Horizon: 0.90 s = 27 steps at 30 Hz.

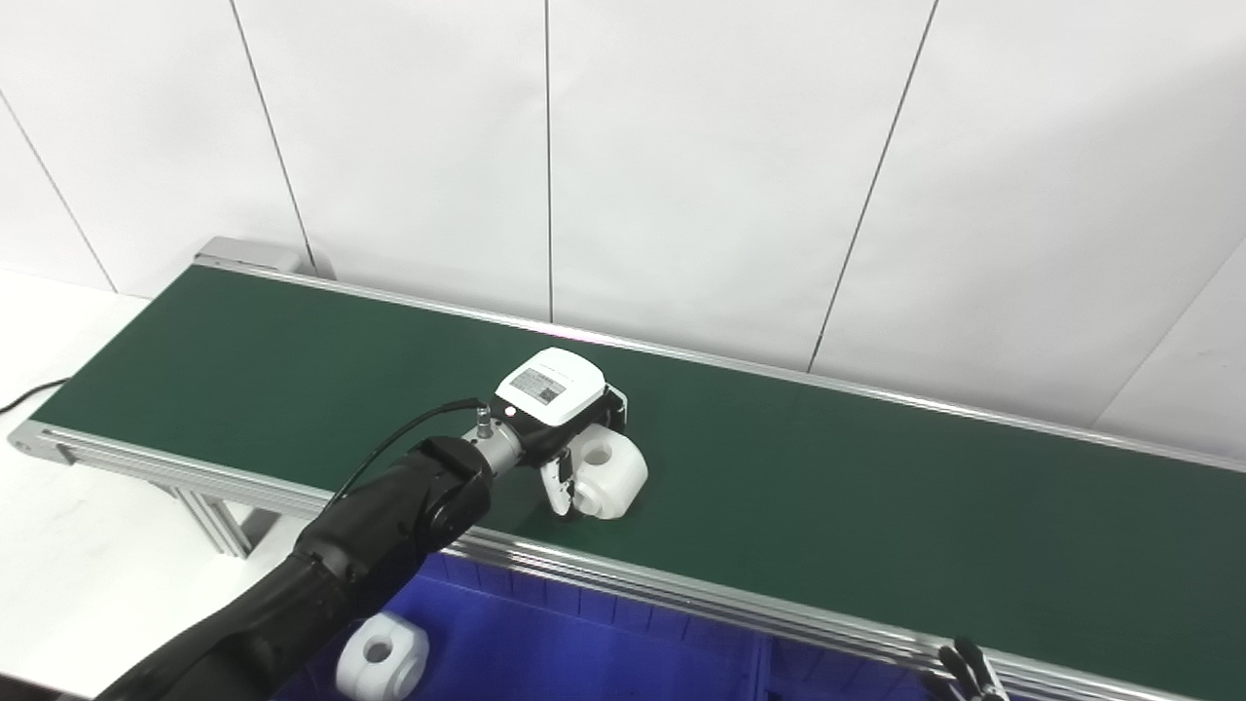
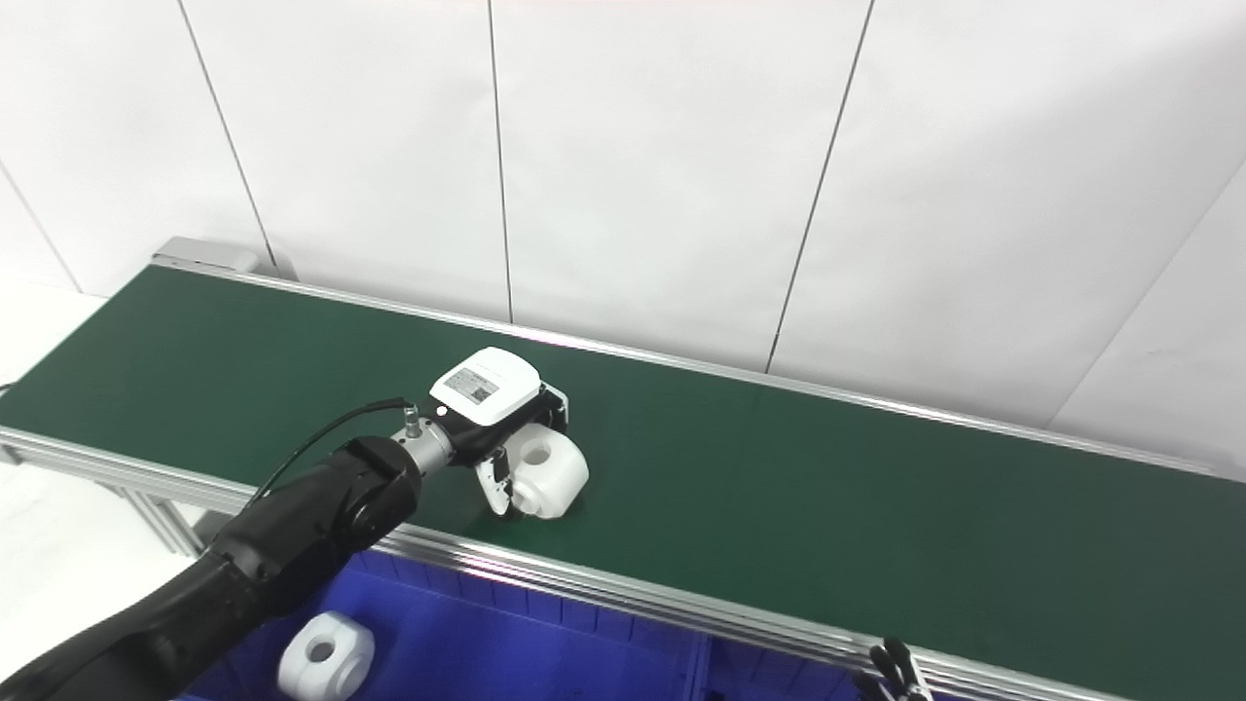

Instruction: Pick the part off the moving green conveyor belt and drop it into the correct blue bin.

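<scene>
Left eye view shows our left hand [image 1: 565,419] curled around the white bored part [image 1: 609,474] on the green conveyor belt [image 1: 827,487], thumb on its near side, blue bin [image 1: 584,643] directly below toward us.

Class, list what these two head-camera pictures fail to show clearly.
1. Left hand: its white housing hides most fingers, so its grip on the white part is unclear.
2. Right hand: cut off by the bottom edge.
3. Blue bin: mostly cropped; arm covers its left.

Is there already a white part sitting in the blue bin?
Yes, one white part with a round hole lies in the blue bin below the belt's near rail.
</scene>
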Available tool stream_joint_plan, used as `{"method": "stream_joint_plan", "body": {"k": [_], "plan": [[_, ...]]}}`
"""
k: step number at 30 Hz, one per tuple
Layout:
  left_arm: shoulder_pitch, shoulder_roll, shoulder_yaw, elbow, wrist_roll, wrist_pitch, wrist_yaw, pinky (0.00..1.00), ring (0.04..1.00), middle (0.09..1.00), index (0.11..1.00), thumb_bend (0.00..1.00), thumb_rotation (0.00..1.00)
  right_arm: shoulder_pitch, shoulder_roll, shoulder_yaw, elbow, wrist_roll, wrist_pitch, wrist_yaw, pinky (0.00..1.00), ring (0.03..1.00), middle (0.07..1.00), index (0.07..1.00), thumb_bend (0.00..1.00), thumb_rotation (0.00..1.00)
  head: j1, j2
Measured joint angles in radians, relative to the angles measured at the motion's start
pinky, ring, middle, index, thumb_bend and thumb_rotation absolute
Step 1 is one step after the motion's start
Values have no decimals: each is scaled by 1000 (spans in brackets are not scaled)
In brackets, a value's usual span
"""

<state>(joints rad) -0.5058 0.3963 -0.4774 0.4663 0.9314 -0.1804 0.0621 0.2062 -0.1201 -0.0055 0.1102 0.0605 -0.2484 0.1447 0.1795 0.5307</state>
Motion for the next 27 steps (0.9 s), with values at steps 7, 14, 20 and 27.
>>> {"method": "stream_joint_plan", "body": {"k": [7,14,20,27], "plan": [[35,17,5,-163,-43,-29,-82,428,434,458,496,525,0,5,-3,5,-19,-6,0,0,871,880,937,957,996,964,12,37],[87,121,59,-461,-65,-29,-263,409,432,453,506,524,0,9,-7,6,-71,1,9,3,861,880,933,954,984,949,23,104],[224,184,118,-600,-77,-34,-325,355,377,418,504,522,0,4,-6,6,-131,22,71,3,851,880,934,953,983,932,35,155],[360,228,146,-626,-46,-76,-327,372,400,443,507,524,0,-13,-4,5,-163,36,111,0,841,881,938,957,984,939,26,183]]}}
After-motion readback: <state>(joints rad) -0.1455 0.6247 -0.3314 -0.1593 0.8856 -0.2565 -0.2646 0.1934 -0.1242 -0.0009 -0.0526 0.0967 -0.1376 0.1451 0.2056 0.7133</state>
